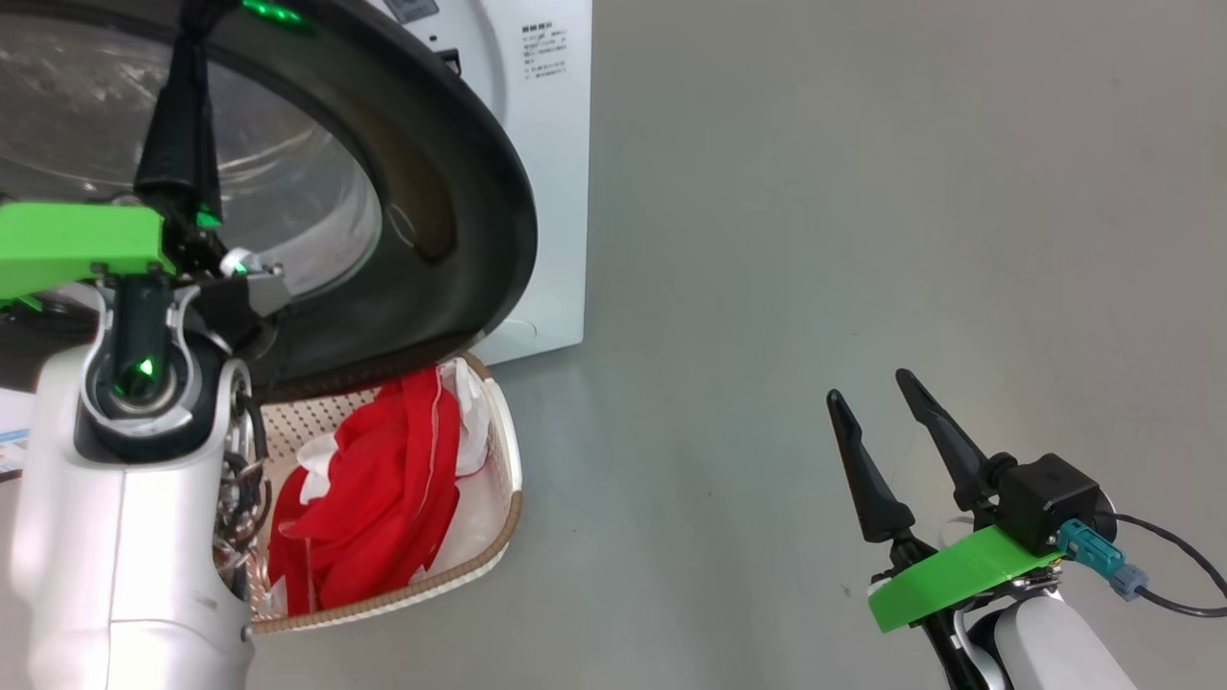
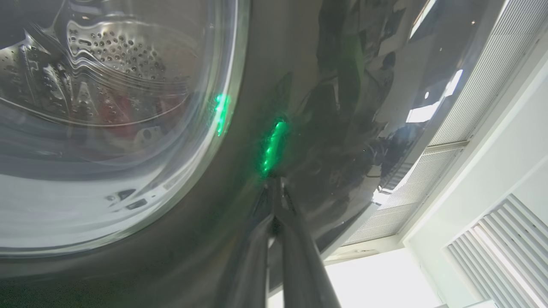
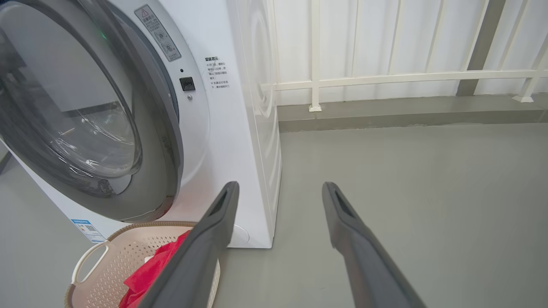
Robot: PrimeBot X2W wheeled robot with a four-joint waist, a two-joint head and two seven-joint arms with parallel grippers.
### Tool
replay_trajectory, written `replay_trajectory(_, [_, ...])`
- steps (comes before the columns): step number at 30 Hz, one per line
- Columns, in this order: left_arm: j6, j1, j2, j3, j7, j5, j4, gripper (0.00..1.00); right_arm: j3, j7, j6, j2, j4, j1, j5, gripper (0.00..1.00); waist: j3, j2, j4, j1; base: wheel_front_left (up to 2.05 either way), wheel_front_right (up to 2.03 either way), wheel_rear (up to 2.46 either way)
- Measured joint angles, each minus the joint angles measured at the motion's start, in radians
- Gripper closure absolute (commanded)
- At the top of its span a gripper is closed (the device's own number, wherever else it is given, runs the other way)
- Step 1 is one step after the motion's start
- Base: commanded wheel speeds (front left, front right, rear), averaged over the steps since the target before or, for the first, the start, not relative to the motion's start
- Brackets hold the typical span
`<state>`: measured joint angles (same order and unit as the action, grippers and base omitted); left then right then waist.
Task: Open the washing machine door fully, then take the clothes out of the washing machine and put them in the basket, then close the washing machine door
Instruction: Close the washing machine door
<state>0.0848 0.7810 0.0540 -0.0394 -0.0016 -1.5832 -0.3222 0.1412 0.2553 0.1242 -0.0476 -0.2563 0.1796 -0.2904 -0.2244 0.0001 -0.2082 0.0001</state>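
Note:
The washing machine door (image 1: 451, 192) stands partly swung out from the white washing machine (image 1: 551, 144), its black ring over the basket. My left gripper (image 1: 203, 19) points up and is shut, tips pressed on the glossy ring (image 2: 257, 64) beside the glass window, with nothing between the fingers (image 2: 295, 256). Red and white clothes (image 1: 383, 489) lie in the cream basket (image 1: 508, 460) on the floor under the door. My right gripper (image 1: 868, 385) hangs open and empty over bare floor to the right. The right wrist view shows the door (image 3: 158, 141), the machine (image 3: 227, 141), the basket (image 3: 98, 256) and clothes (image 3: 150, 269) past my right gripper (image 3: 279, 188).
Grey floor (image 1: 863, 192) stretches to the right of the machine. A white railing (image 3: 385, 79) and panelled wall run behind it. The perforated drum (image 2: 111, 47) shows through the glass. A black cable (image 1: 1169, 565) trails from my right wrist.

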Motion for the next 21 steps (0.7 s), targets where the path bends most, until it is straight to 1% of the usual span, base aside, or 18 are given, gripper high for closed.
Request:
replay_trajectory(1, [-0.009,0.000,0.000,0.002,0.002,0.000,-0.011,1.00,-0.001,0.000,0.000,0.000,-0.001,0.000,0.000,0.00,0.004,0.0000,0.001,0.0000,0.00,0.00,0.00])
replay_trajectory(2, [-0.017,-0.001,0.001,0.004,0.005,0.000,-0.019,0.93,-0.002,0.000,0.000,0.000,-0.002,0.000,0.000,0.00,0.008,0.0000,0.001,0.0000,0.00,0.00,0.00])
replay_trajectory(3, [-0.027,-0.004,0.001,0.006,0.011,0.000,-0.023,0.79,-0.003,0.000,0.000,0.000,-0.003,0.000,0.000,0.00,0.013,0.0000,0.003,-0.0001,0.00,0.00,0.00])
replay_trajectory(4, [-0.039,-0.007,0.001,0.008,0.018,0.000,-0.025,0.62,-0.004,0.000,0.000,0.000,-0.004,0.000,0.000,0.00,0.019,0.0000,0.004,-0.0001,0.00,0.00,0.00])
replay_trajectory(5, [-0.053,-0.013,0.002,0.009,0.019,0.000,-0.024,0.19,-0.004,0.000,0.000,0.000,-0.006,0.000,0.000,0.00,0.025,0.0000,0.006,-0.0001,0.00,0.00,0.00])
replay_trajectory(6, [-0.069,-0.025,0.002,0.009,0.023,0.000,-0.021,0.00,-0.005,0.000,0.000,0.000,-0.007,0.000,0.000,0.00,0.032,0.0000,0.008,0.0000,0.00,0.00,0.00])
replay_trajectory(10, [-0.095,-0.116,0.016,0.014,0.043,0.000,-0.007,0.00,-0.006,0.000,0.000,0.000,-0.012,-0.004,0.000,0.00,0.063,0.0000,0.017,-0.0001,0.00,0.00,0.00])
replay_trajectory(13, [-0.097,-0.195,0.034,0.017,0.042,0.019,0.011,0.00,-0.007,0.000,0.000,0.000,-0.016,-0.012,0.000,0.00,0.091,0.0000,0.025,0.0000,0.00,0.00,0.00])
replay_trajectory(18, [-0.137,-0.323,0.105,0.048,-0.042,0.181,0.057,0.00,-0.007,0.000,0.000,0.000,-0.023,-0.036,0.000,0.00,0.140,0.0000,0.042,-0.0001,0.00,0.00,0.00])
replay_trajectory(21, [-0.149,-0.414,0.141,0.069,-0.100,0.276,0.086,0.00,-0.006,0.000,0.000,0.000,-0.028,-0.057,0.002,0.00,0.172,0.0000,0.050,-0.0001,0.00,0.00,0.00])
